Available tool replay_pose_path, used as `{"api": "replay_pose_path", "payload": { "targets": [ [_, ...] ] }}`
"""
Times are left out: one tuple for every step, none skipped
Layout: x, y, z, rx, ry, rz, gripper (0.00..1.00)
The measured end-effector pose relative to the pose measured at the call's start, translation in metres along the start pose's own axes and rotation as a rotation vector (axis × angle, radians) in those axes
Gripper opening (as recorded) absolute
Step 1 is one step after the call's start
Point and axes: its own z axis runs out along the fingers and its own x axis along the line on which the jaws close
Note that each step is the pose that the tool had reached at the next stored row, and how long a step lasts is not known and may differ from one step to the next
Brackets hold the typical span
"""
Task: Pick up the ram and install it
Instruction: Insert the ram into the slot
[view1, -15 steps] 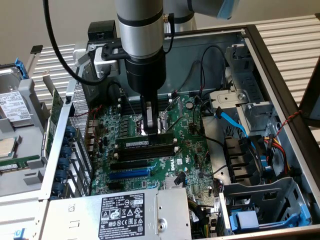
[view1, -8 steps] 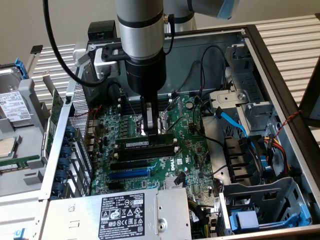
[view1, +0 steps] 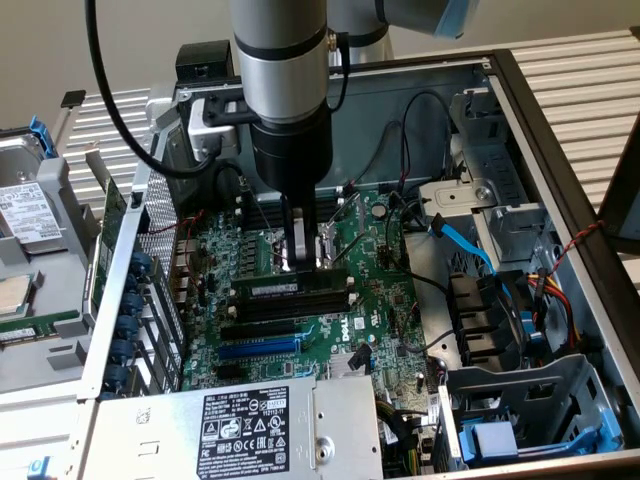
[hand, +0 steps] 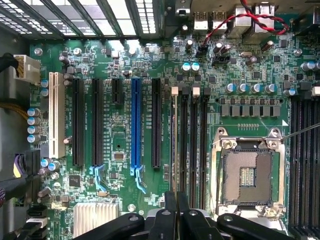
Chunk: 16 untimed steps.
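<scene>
The hand (view1: 308, 262) reaches down into the open computer case (view1: 545, 150) with its fingers (hand: 170, 212) drawn almost fully together, pinching the thin top edge of the ram (view1: 275, 287). The ram stands on edge along the bank of black slots (hand: 194, 145), between the blue slot (view1: 255, 348) and the socket (hand: 247, 175). Whether it is fully seated I cannot tell.
</scene>
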Motion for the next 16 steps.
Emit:
{"api": "replay_pose_path", "payload": {
  "targets": [
    [0.0002,0.0000,0.0004,-0.0002,0.0003,0.000,0.12],
    [0.0002,0.0000,0.0006,-0.0001,0.0002,0.001,0.12],
    [0.0002,0.0000,0.0007,0.0000,0.0001,0.001,0.12],
    [0.0002,0.0000,0.0007,-0.0001,0.0001,0.002,0.12],
    [0.0002,0.0000,0.0008,-0.0001,-0.0001,0.003,0.12],
    [0.0002,0.0000,0.0009,-0.0001,-0.0002,0.004,0.12],
    [0.0002,0.0000,0.0010,-0.0002,-0.0005,0.006,0.12],
    [0.0002,0.0000,0.0010,-0.0002,-0.0007,0.007,0.12],
    [0.0002,0.0000,0.0010,-0.0002,-0.0008,0.007,0.12],
    [0.0002,0.0000,0.0011,-0.0001,-0.0009,0.007,0.12],
    [0.0002,0.0000,0.0015,-0.0002,-0.0008,0.007,0.12],
    [0.0002,0.0000,0.0016,-0.0002,-0.0008,0.007,0.12],
    [0.0002,0.0000,0.0018,-0.0002,-0.0009,0.007,0.12],
    [0.0001,0.0000,0.0021,-0.0001,-0.0010,0.007,0.12],
    [0.0001,0.0000,0.0025,0.0000,-0.0011,0.007,0.12],
    [0.0001,0.0000,0.0028,-0.0001,-0.0010,0.007,0.12]
  ]
}}
